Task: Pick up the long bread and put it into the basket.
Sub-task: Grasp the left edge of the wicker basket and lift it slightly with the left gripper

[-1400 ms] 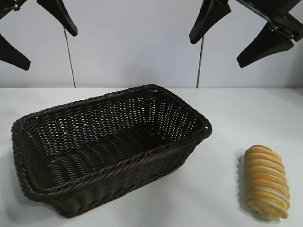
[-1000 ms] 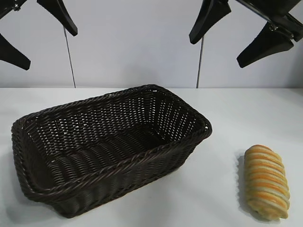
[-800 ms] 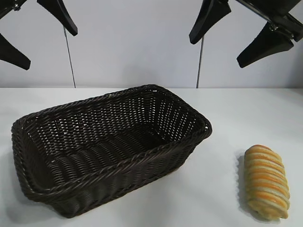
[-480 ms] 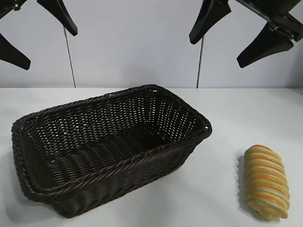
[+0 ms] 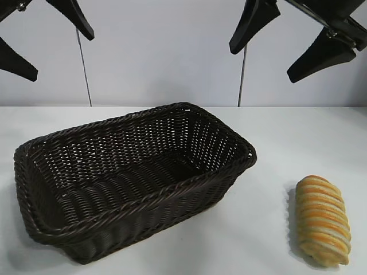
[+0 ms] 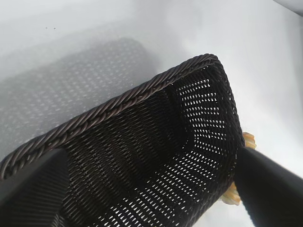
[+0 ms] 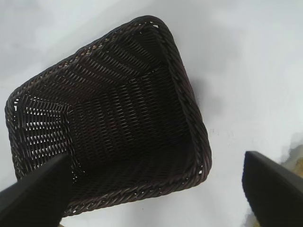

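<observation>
Both grippers, left [image 5: 35,40] and right [image 5: 282,44], hang high with fingers spread wide, holding nothing, above the basket [image 5: 189,183] and the long bread [image 5: 323,227] on the table [image 5: 287,132].

No text, label, brand, number or sign can be read anywhere in these views, on any object or on the surface.

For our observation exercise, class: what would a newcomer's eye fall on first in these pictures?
Probably the large dark brown woven wicker basket, empty, filling the left and middle of the white table. Next, the small golden-tan long bread with orange stripes, lying apart at the basket's right. Overhead hang the open left claw and right claw, holding nothing.
</observation>
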